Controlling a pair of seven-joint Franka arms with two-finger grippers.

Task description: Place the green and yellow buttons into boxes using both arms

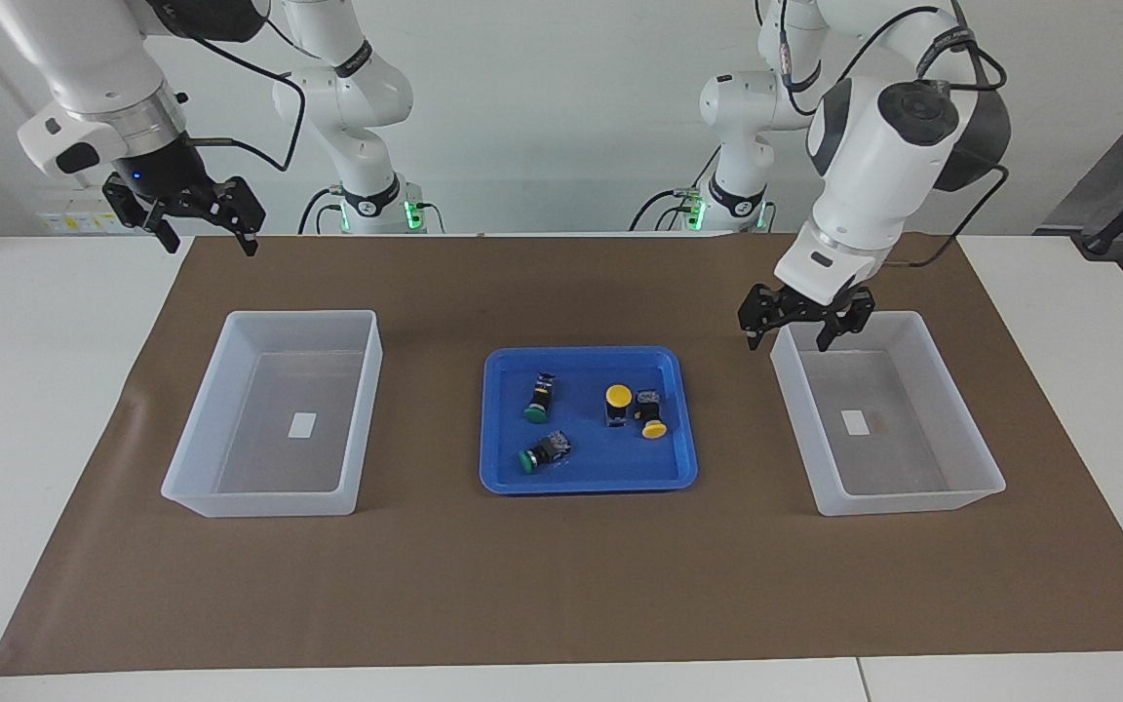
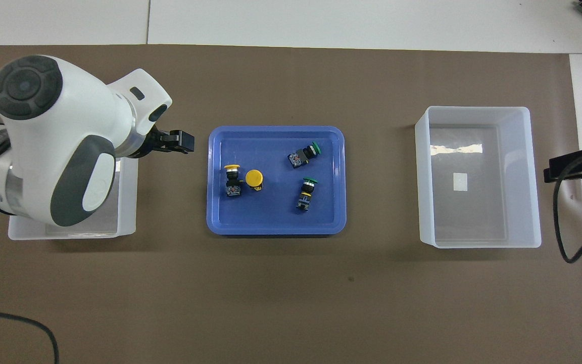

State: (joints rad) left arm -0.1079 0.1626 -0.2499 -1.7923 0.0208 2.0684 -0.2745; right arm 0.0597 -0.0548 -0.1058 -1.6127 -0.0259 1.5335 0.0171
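Observation:
Two green buttons (image 1: 534, 400) (image 1: 542, 453) and two yellow buttons (image 1: 618, 398) (image 1: 652, 425) lie in the blue tray (image 1: 586, 473) at the middle of the mat. They also show in the overhead view: green (image 2: 305, 153) (image 2: 306, 191), yellow (image 2: 232, 178) (image 2: 254, 178). One box (image 1: 969, 429) stands toward the left arm's end, the other box (image 1: 201, 429) toward the right arm's end. Both are empty. My left gripper (image 1: 800, 331) (image 2: 177, 142) is open and empty, up over the mat between its box (image 2: 127, 202) and the tray. My right gripper (image 1: 206, 234) (image 2: 571, 169) is open and empty and waits over the mat's edge beside its box (image 2: 533, 177).
A brown mat (image 1: 561, 585) covers the white table. The left arm's large wrist hides most of its box in the overhead view. A black cable (image 2: 561, 222) hangs by the right gripper.

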